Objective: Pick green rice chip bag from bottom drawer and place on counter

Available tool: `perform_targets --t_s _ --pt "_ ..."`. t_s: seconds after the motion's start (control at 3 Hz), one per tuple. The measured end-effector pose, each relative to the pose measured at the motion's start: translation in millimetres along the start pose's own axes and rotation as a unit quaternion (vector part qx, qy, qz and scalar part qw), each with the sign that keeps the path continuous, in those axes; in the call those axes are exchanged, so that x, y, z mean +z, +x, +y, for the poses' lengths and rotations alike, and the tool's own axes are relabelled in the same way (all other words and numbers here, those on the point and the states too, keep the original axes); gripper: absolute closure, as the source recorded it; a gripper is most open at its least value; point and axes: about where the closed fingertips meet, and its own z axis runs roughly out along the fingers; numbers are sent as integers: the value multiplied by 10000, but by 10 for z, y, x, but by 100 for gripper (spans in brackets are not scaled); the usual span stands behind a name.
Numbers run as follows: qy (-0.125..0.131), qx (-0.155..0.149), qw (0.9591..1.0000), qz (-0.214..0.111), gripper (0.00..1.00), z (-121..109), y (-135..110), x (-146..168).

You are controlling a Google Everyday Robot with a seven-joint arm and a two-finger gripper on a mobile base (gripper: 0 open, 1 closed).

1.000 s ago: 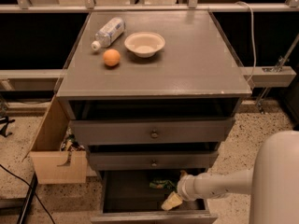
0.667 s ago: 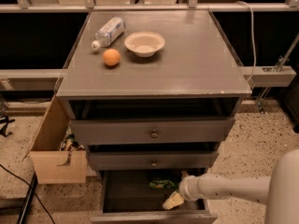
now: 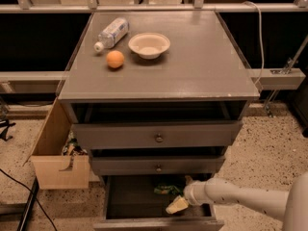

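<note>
The bottom drawer [image 3: 129, 199] is pulled open at the foot of the grey cabinet. The green rice chip bag [image 3: 166, 190] lies at the back of it, partly hidden under the drawer above. My gripper [image 3: 177, 205] is inside the drawer on the end of the white arm [image 3: 231, 196], which reaches in from the right. It sits just in front of and right of the bag. I cannot tell whether it touches the bag. The counter [image 3: 197, 66] is the cabinet's grey top.
On the counter's far left stand a white bowl [image 3: 149, 44], an orange [image 3: 115, 59] and a lying plastic bottle [image 3: 112, 32]. The two upper drawers [image 3: 157, 137] are slightly pulled out. A light wooden box [image 3: 57, 160] stands on the floor at the left, with a black cable [image 3: 14, 186].
The bulky part of the arm has drawn back to the right edge of the view. The gripper has stayed almost in place in the drawer. The bag has not moved.
</note>
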Motion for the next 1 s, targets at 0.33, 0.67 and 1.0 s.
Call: perform_targets --t_s 0.33,0.67,1.0 --pt "63 -83 9999 41 0 20 2 14" --pt "23 -60 10000 -32 0 7 89 131" --pt "-54 85 9998 -196 0 -71 210 304"
